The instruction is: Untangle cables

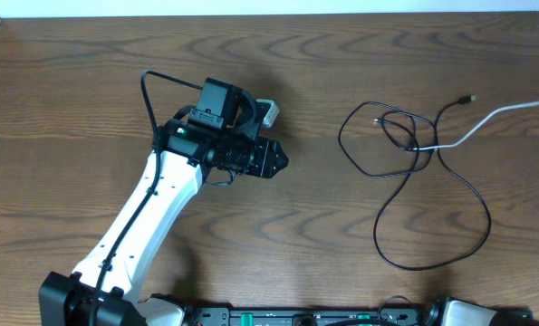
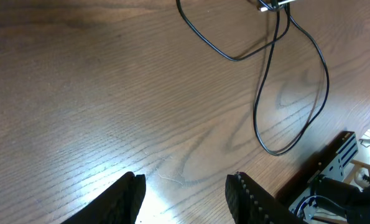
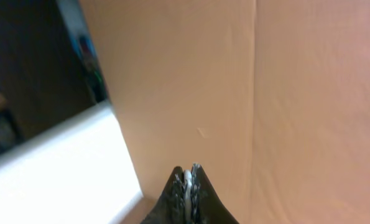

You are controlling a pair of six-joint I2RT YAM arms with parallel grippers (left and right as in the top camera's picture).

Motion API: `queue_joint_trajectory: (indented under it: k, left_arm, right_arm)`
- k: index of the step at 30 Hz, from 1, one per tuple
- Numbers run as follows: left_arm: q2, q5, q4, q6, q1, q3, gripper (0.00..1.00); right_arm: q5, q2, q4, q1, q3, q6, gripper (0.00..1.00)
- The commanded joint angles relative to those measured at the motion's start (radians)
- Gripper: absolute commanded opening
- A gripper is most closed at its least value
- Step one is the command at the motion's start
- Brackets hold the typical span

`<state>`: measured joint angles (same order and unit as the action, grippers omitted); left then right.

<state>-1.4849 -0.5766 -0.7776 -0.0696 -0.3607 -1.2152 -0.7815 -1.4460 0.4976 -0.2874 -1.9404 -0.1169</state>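
Nothing boxed or binned here: only the black cable lies loose on the bare wooden surface (image 1: 251,54), over on its right half. The black cable (image 1: 375,231) sprawls in one big loop toward the near edge, with smaller loops bunched above it. The white cable (image 1: 523,106) comes in from the right edge of the overhead view and runs left into that bunch, crossing the black strands. From there its tip can't be separated from the tangle.

The left arm (image 1: 151,208) reaches out from the near-left corner, and the left pincer (image 1: 276,161) sits mid-surface, well apart from the tangle. In its wrist view the left pincer (image 2: 186,193) is released, jaws spread, nothing but wood grain between them. The black cable (image 2: 255,115) hangs across the top right of that view, and a pale plug (image 2: 268,5) peeks in at the top edge.

The right pincer (image 3: 186,183) is out of the overhead shot. Its own camera shows it clenched tight, with the thin white cable between the tips. Behind it are tan panels (image 3: 296,93) and a bright white strip (image 3: 60,168).

As for room, there is wide open wood left of the tangle and along the far side. The near edge carries a black rail (image 2: 340,155), and the cables' big loop lies close to it.
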Motion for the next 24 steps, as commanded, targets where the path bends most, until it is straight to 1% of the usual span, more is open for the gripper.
queue_joint_trajectory:
  k: [1,4,6,9,10,12,15,17,18,19,22,24]
  left_arm:
    - [-0.011,0.002,0.0,0.017,0.002,0.003,0.48]
    - [-0.011,0.002,0.001,0.017,0.002,0.003,0.48]
    - [-0.011,0.002,0.0,0.017,0.002,0.003,0.48]
    - [-0.011,0.002,-0.005,0.017,0.002,0.003,0.48]
    - [-0.011,0.002,-0.008,0.017,0.002,0.003,0.48]
    - [-0.011,0.002,-0.011,0.017,0.002,0.003,0.48]
    - [-0.011,0.002,-0.011,0.017,0.002,0.003,0.48]
    - [-0.011,0.002,-0.011,0.017,0.002,0.003,0.48]
    - [-0.011,0.002,-0.011,0.017,0.002,0.003,0.48]
    - [-0.011,0.002,-0.011,0.017,0.002,0.003,0.48]
    - [-0.011,0.002,-0.011,0.017,0.002,0.003,0.48]
    - [-0.011,0.002,-0.011,0.017,0.002,0.003,0.48]
  right_arm:
    - [-0.006,-0.069,0.12,-0.039,-0.009,0.008,0.01]
    - [-0.006,-0.133,0.288,-0.055,-0.008,-0.026,0.01]
    - [-0.005,-0.183,0.389,-0.066,-0.008,-0.077,0.01]
    - [-0.001,-0.258,0.488,-0.078,-0.008,-0.133,0.01]
    - [0.004,-0.281,0.506,-0.08,-0.008,-0.138,0.04]
    - [0.015,-0.319,0.526,-0.079,-0.008,-0.137,0.13]
    - [0.074,-0.354,0.536,-0.079,-0.008,-0.137,0.36]
    - [0.167,-0.364,0.548,-0.079,-0.008,-0.137,0.63]
    - [0.236,-0.365,0.561,-0.079,-0.008,-0.137,0.73]
    - [0.31,-0.365,0.582,-0.079,-0.008,-0.137,0.8]
    - [0.543,-0.365,0.682,-0.079,-0.008,-0.136,0.89]
    - [0.687,-0.366,0.784,-0.078,-0.008,-0.117,0.92]
